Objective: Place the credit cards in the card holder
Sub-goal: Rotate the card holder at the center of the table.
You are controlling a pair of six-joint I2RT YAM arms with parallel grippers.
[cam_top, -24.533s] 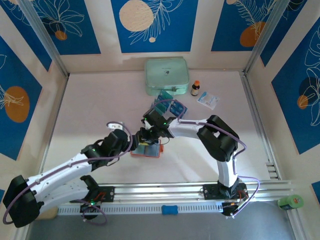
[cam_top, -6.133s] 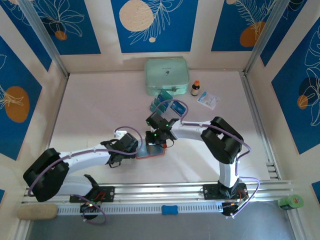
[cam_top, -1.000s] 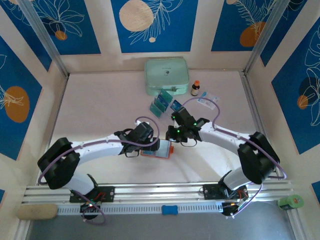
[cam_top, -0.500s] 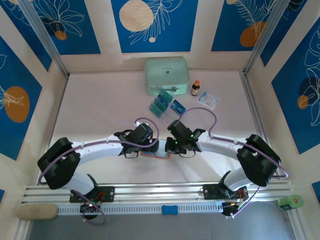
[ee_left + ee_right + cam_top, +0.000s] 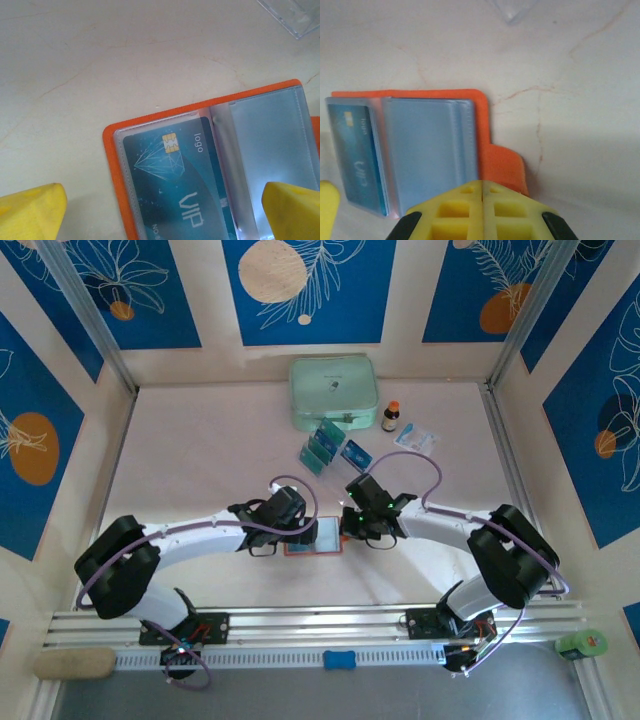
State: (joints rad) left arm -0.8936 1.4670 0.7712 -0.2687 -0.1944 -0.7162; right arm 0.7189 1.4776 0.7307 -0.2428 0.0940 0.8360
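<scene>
From above, the card holder [image 5: 318, 537] near the middle of the surface is a narrow strip, its ends under the left arm [image 5: 285, 515] and the right arm [image 5: 370, 510]. The credit cards [image 5: 322, 447] toward the far edge are too small to count, and the small bottle [image 5: 391, 417] has an unreadable label. In the left wrist view the bottom edge cuts the pocketed card [image 5: 175, 195] through its number line. The right edge crops the holder, and the left gripper [image 5: 162, 215] is reduced to two yellow tips. A clear plastic corner [image 5: 292, 17] is cropped at the top. The closed right gripper [image 5: 482, 200] covers the holder's near part, and the card's print is blurred there.
</scene>
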